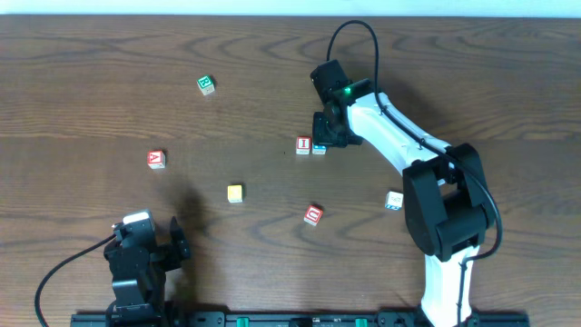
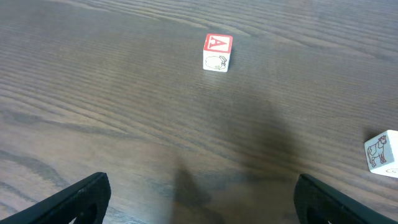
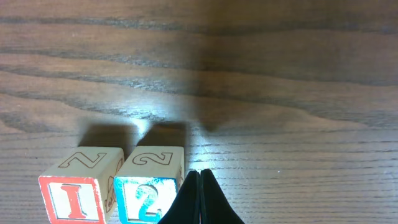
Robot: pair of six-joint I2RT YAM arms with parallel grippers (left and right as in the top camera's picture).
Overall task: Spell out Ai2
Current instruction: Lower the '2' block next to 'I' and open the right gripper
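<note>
Far left, at about 7 o'clock over the table (image 1: 82, 82), the left gripper (image 2: 202, 182) hovers with its two black fingers (image 2: 84, 198) spread wide apart, nothing between them.

Just above it, at 9 o'clock, there's the A block (image 1: 156, 159): a white cube with a red-framed red A on top and a line drawing on its side. It stands alone, well apart from the others.

Up at 10 o'clock is a green block (image 1: 206, 84) with a white letter I can't read from here. At 8 o'clock, nearer the middle, there's a plain yellow block (image 1: 235, 193).

Now the centre, a touch toward 12 o'clock: the I block (image 3: 74, 198) and the 2 block (image 3: 148, 196) stand side by side, I on the left and 2 on the right, close together with a small gap. The I is bold red in a red frame, with an outlined N on a side face. The 2 is blue in a blue frame, with an outlined 2 on a side face.

Right against the 2 block's right edge is the right gripper (image 3: 199, 182), fingers pinched fully together and gripping nothing.

At 5 o'clock lies a red block (image 1: 313, 215), turned at an angle, and at 4 o'clock a white block (image 1: 394, 201) with a teal edge.

The count: seven blocks and two grippers. Of the three wanted characters, there's one of each.
</note>
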